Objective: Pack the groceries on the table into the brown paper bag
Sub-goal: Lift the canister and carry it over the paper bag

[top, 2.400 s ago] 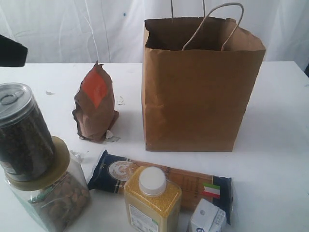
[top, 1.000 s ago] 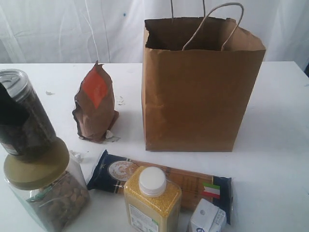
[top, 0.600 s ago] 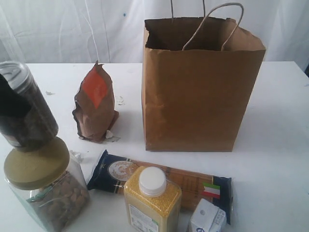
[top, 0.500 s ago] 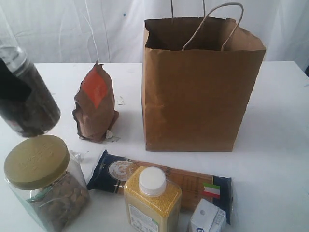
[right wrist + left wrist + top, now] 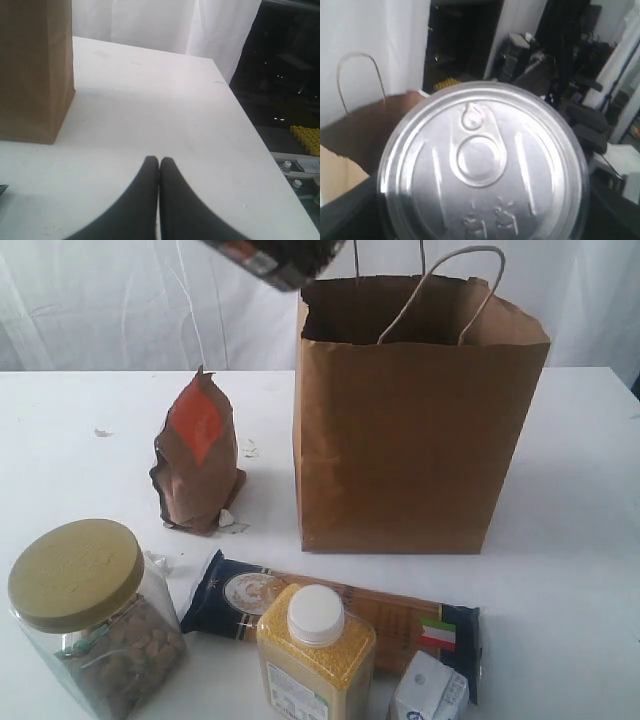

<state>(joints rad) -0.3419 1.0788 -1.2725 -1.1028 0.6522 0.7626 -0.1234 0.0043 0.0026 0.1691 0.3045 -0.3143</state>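
On the white bench (image 5: 560, 490), lightly specked and backed by a white curtain (image 5: 100, 300), you see the brown paper bag (image 5: 410, 440) standing upright and open, with the orange-labelled pouch (image 5: 197, 455) near its left side. The left jaws grip the pull-tab jar (image 5: 280, 255) in the air at the bag's upper left corner. The right jaws are closed, tips touching, above the bench beside the bag.
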